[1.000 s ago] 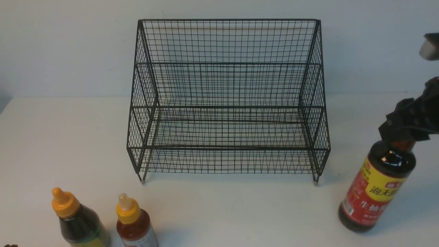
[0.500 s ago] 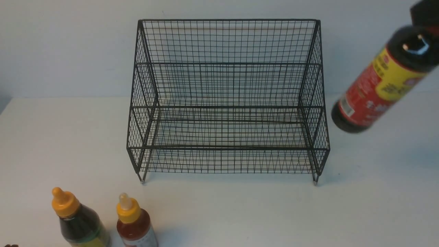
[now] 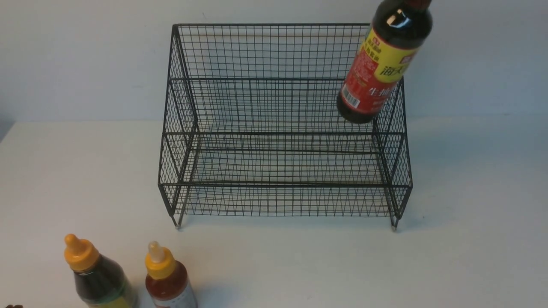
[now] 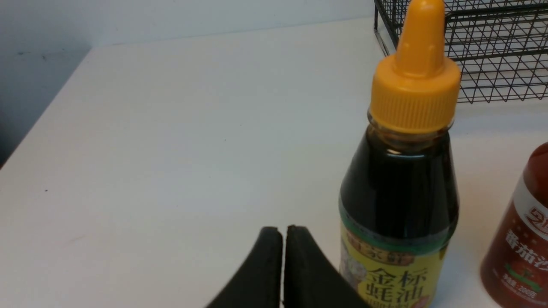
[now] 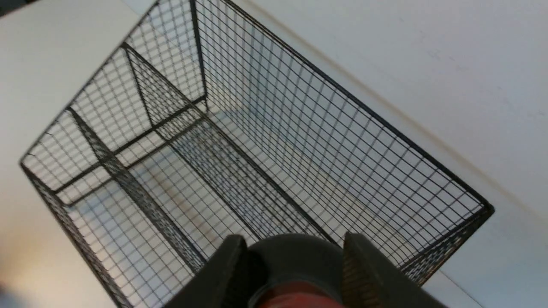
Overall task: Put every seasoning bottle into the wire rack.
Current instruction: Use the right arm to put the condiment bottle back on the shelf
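The tall dark soy bottle (image 3: 381, 72) with the red-yellow label hangs tilted in the air over the right end of the black wire rack (image 3: 282, 132). My right gripper (image 5: 294, 240) is shut on its red cap, above the rack's (image 5: 257, 141) tiers; it is out of the front view. Two small yellow-nozzled squeeze bottles stand near the table's front left: a dark one (image 3: 100, 278) and a red one (image 3: 169, 280). My left gripper (image 4: 282, 231) is shut and empty, low beside the dark squeeze bottle (image 4: 398, 192); the red one (image 4: 520, 239) stands further over.
The rack stands on a white table (image 3: 471, 214) close to a pale wall (image 3: 85, 55). The table's left edge (image 4: 43, 115) runs near the left gripper. A corner of the rack (image 4: 492, 51) shows behind the dark squeeze bottle.
The right gripper has lifted the soy bottle off the table at the right and carried it up and leftward over the rack's right end. The left gripper and both squeeze bottles have not moved.
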You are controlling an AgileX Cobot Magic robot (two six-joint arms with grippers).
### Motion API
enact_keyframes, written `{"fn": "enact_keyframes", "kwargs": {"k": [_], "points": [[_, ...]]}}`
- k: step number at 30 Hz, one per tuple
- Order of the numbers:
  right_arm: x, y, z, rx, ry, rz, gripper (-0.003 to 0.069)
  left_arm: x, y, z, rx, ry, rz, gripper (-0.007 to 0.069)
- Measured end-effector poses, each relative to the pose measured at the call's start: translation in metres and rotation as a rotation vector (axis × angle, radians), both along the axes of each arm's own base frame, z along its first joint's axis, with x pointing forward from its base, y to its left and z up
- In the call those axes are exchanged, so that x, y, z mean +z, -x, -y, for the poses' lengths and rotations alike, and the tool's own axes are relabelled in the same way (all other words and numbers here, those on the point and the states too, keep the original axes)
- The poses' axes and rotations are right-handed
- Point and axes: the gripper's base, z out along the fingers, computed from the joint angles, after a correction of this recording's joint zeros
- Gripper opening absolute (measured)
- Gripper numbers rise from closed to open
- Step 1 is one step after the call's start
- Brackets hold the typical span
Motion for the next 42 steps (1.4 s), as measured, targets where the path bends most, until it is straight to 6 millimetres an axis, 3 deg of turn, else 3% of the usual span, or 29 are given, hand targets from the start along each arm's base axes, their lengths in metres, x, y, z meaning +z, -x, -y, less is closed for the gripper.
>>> {"fn": "enact_keyframes", "kwargs": {"k": [9, 24, 30, 34, 35, 38, 39, 40, 42], "points": [[-0.029, -0.025, -0.004, -0.006, 0.037, -0.058, 0.0268, 0.0, 0.0, 0.0, 0.0, 0.0, 0.0, -0.0005], [-0.097, -0.068, -0.015, -0.007, 0.073, -0.221, 0.0268, 0.0, 0.0, 0.0, 0.0, 0.0, 0.0, -0.0005], [-0.099, -0.071, -0.016, -0.011, 0.057, -0.214, 0.0281, 0.0, 0.0, 0.0, 0.0, 0.0, 0.0, -0.0005], [-0.092, -0.072, -0.017, -0.025, 0.031, -0.186, 0.0419, 0.0, 0.0, 0.0, 0.0, 0.0, 0.0, -0.0005], [-0.087, -0.071, -0.016, -0.04, 0.028, -0.178, 0.0487, 0.0, 0.0, 0.0, 0.0, 0.0, 0.0, -0.0005], [-0.07, -0.066, -0.012, -0.082, 0.027, -0.164, 0.0596, 0.0, 0.0, 0.0, 0.0, 0.0, 0.0, -0.0005], [-0.07, -0.066, -0.011, -0.081, 0.028, -0.165, 0.0596, 0.0, 0.0, 0.0, 0.0, 0.0, 0.0, -0.0005], [-0.056, -0.059, -0.008, -0.101, 0.035, -0.164, 0.0638, 0.0, 0.0, 0.0, 0.0, 0.0, 0.0, -0.0005], [-0.04, -0.05, -0.004, -0.12, 0.046, -0.155, 0.0654, 0.0, 0.0, 0.0, 0.0, 0.0, 0.0, -0.0005]]}}
